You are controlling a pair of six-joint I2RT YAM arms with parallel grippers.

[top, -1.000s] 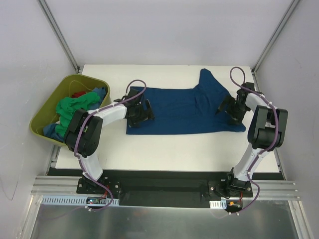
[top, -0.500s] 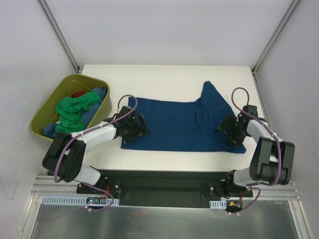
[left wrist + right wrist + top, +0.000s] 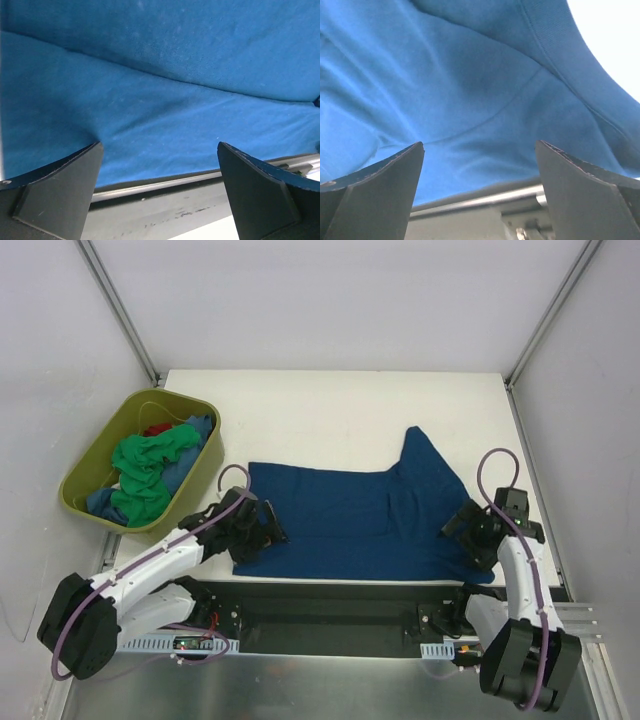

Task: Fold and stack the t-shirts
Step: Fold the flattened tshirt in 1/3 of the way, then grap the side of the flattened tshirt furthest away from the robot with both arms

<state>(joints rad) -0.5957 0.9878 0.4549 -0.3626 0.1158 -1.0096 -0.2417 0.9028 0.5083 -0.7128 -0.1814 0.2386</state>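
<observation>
The blue t-shirt [image 3: 360,520] lies partly folded on the table [image 3: 330,405], its long axis running from the left gripper [image 3: 262,530] across to the right gripper [image 3: 470,532]. The straight end lies at the left fingers. At the sleeve end, by the right fingers, one sleeve points away from them toward the far edge. The shirt's near edge runs just past both sets of fingertips, along the table's near edge.

Both pairs of fingers stand wide apart, gripping nothing. In the left wrist view blue cloth fills the gap between them, puckering at one fingertip [image 3: 92,150]. The right wrist view shows a sleeve seam curving between its fingers.

Well off to the outer side of the left fingers, a tub [image 3: 185,400] holds a crumpled green shirt [image 3: 145,465].
</observation>
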